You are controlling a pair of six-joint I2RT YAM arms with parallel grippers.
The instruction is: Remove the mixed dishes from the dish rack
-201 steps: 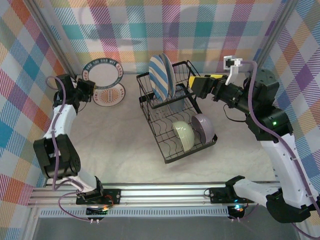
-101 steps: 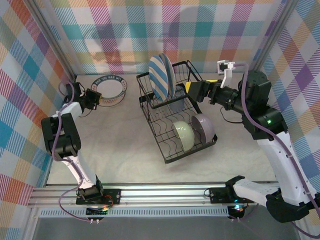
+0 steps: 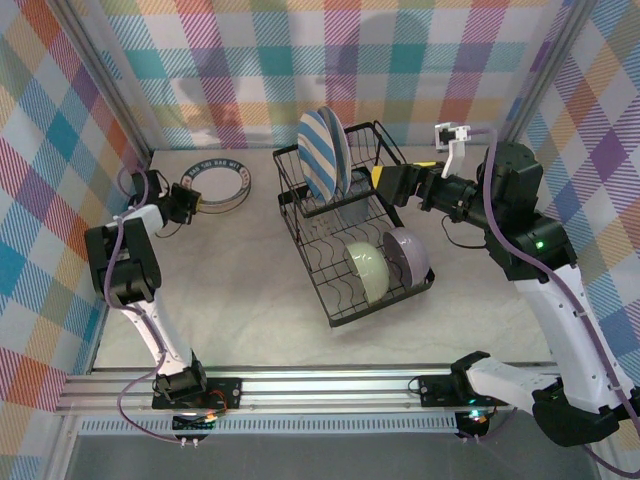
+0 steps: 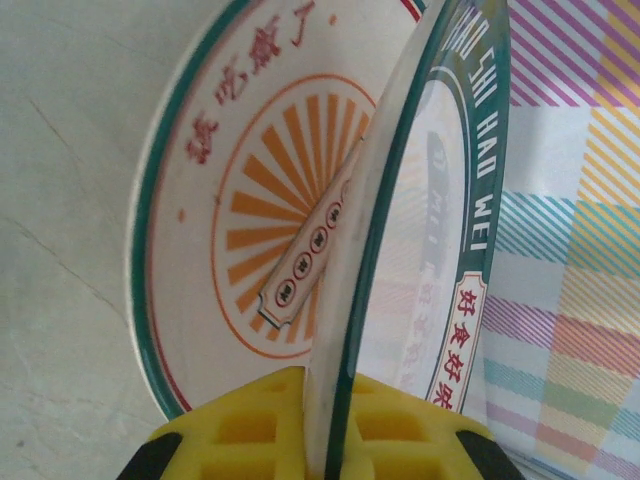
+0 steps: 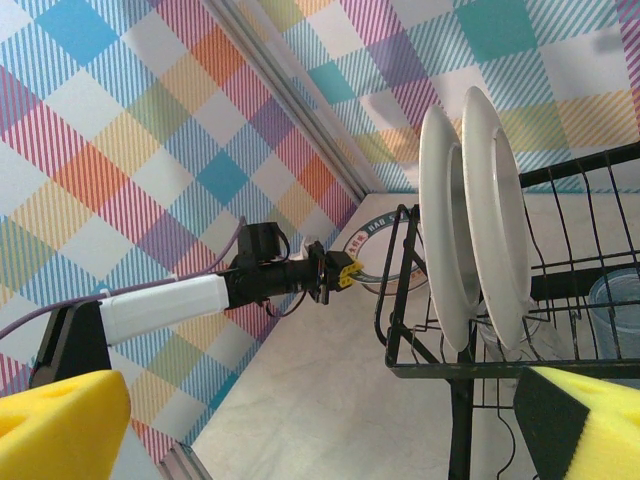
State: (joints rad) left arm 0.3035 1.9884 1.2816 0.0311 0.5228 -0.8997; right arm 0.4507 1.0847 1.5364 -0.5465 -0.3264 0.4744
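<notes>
since the left gripper (image 3: 183, 202) pinches a green-rimmed plate (image 3: 216, 179) by its rim, left of the dish rack (image 3: 303, 245), it can lay it flat; the right gripper (image 3: 388, 180) gapes empty at the rack's far right.

Soft cloth walls (image 3: 400, 60) with checks of pink, blue, orange, yellow and green are standing around three sides of a pale grey, speckled worktop (image 3: 240, 290). Thin silver metal posts (image 3: 108, 85) are running up the corners. A long silver metal rail (image 3: 330, 385) is lying along the near edge. Bright, even light is falling everywhere, leaving only soft shadows.
</notes>
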